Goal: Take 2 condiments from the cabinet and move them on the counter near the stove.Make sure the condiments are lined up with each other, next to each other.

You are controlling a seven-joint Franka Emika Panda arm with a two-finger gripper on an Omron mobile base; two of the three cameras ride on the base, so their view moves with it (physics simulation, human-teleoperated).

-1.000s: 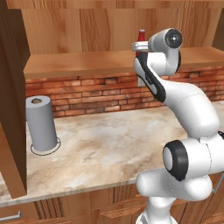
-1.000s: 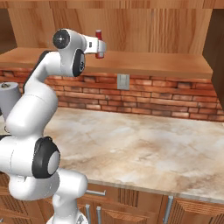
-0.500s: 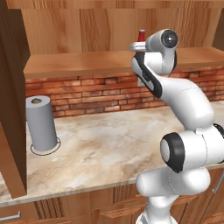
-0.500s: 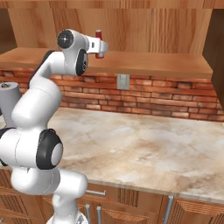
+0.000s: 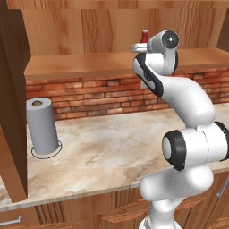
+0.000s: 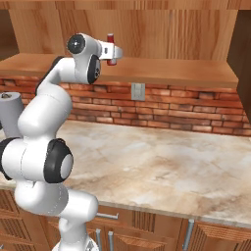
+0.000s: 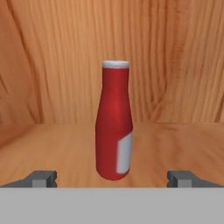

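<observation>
The gripper (image 7: 112, 179) is seen spread to its full width in the hand view, its two dark fingertips (image 7: 41, 178) set far apart at the left and right of the lower edge, with nothing gripped and nothing touched between them. Centred in the gap, a little farther in, the red bottle (image 7: 114, 122) is found standing upright on the shelf of the cabinet (image 7: 52, 144); a slim red body is shown, narrowing to a neck topped by a pale cap, with a pale label on its lower right side. The wood-grain back panel is seen close behind it. In the left base view, a grey paper towel roll (image 5: 43, 127) is placed upright at the far left of the counter (image 5: 107, 156), before a brick wall (image 5: 89, 96), and the arm is raised at the right to shelf height, the bottle (image 5: 144, 36) being partly hidden behind the hand. In the right base view, the gripper (image 6: 117, 51) is held level at the shelf's near edge, just in front of the bottle (image 6: 111, 48).
</observation>
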